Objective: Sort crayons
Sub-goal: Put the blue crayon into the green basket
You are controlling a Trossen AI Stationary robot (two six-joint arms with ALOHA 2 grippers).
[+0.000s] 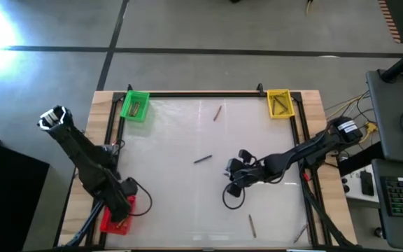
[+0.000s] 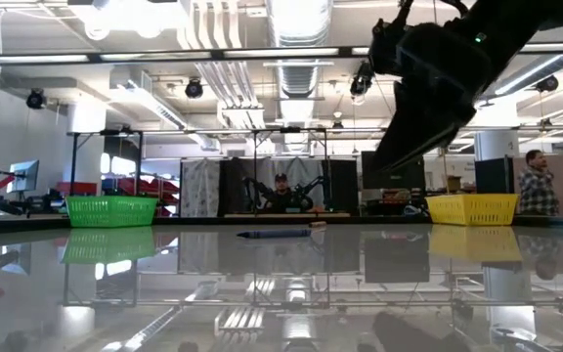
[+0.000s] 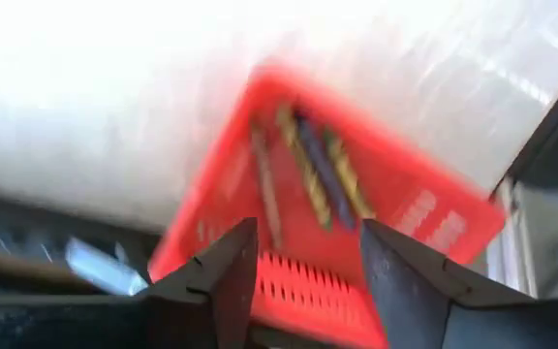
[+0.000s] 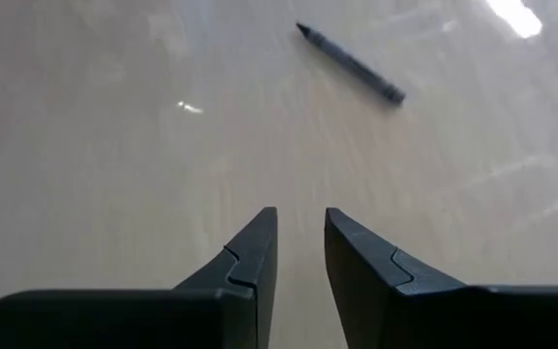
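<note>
1. The table fills the middle of the high view, pale and glossy, with a bin at three corners.
2. The right arm reaches in from the right edge; the right gripper hangs over the table just right of centre. In its wrist view the jaws stand a little apart with nothing between them.
3. The left arm runs down the left side to the lower-left corner, where the left gripper is over the red bin. Its wrist view shows the jaws spread and empty, with several crayons lying in the bin beyond them.
4. The green bin sits upper left and the yellow bin upper right, each with a few crayons in it.
5. Loose on the table: a dark crayon at centre, a brown crayon upper middle, another brown one lower right of centre, and a fourth stick at the lower-right edge.
6. The dark crayon matters for the next pick, I judge. It lies just left of the right gripper, clear of it, ahead of the fingertips in the wrist view. Its long axis runs nearly left to right in the high view, slightly tilted. The right arm is much nearer to it than the left.
</note>
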